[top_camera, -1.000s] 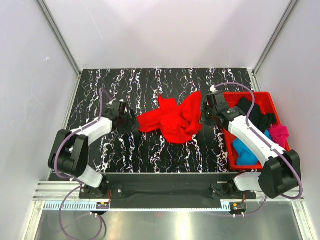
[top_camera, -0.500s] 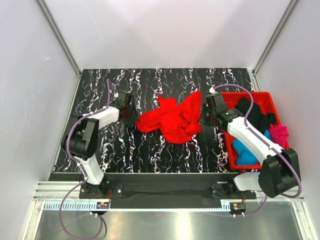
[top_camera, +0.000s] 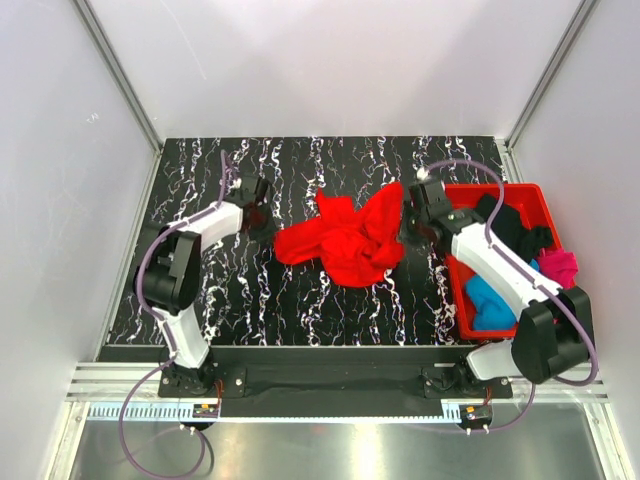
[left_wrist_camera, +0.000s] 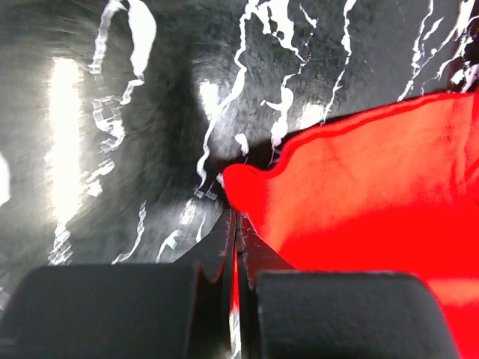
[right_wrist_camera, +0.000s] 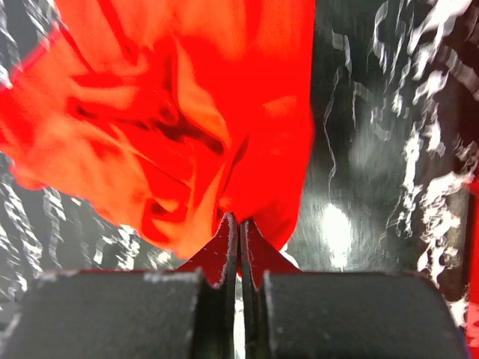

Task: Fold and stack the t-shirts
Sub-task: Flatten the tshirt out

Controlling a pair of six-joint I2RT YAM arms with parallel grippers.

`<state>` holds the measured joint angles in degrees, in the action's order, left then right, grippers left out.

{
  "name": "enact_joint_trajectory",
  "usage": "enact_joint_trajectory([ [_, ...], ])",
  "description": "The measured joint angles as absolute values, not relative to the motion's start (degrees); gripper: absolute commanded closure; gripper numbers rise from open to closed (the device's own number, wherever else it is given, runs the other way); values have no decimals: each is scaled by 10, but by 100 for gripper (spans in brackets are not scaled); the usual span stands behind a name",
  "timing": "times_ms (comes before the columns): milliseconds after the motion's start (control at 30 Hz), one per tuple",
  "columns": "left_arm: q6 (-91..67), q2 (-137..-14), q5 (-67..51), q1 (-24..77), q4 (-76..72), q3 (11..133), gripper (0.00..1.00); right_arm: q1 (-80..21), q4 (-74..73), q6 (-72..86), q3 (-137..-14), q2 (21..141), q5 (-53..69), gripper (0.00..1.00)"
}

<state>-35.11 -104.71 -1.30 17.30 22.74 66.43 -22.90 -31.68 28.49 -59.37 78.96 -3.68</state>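
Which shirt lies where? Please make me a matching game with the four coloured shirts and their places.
Things:
1. red t-shirt
2. blue t-shirt
3. magenta-pink t-shirt
4. black t-shirt

Places:
A. far end of the red bin
B. crumpled on the marbled table
C. near end of the bin
D. at the bin's right wall

Pairs: 1-B, 2-C, 3-D, 4-A
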Motion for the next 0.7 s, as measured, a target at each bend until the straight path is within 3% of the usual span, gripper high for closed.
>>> enact_joint_trajectory([
  [100, -343, -1001, 13, 167, 289, 698, 100, -229, -358, 274, -693, 817, -62, 100],
  [400, -319, -695, 132, 123, 391, 938, 100, -228, -448, 228, -1065, 846, -164, 100],
  [700, -305, -601, 172, 124, 484, 948, 100, -228, -531, 237, -1029, 752, -201, 100],
])
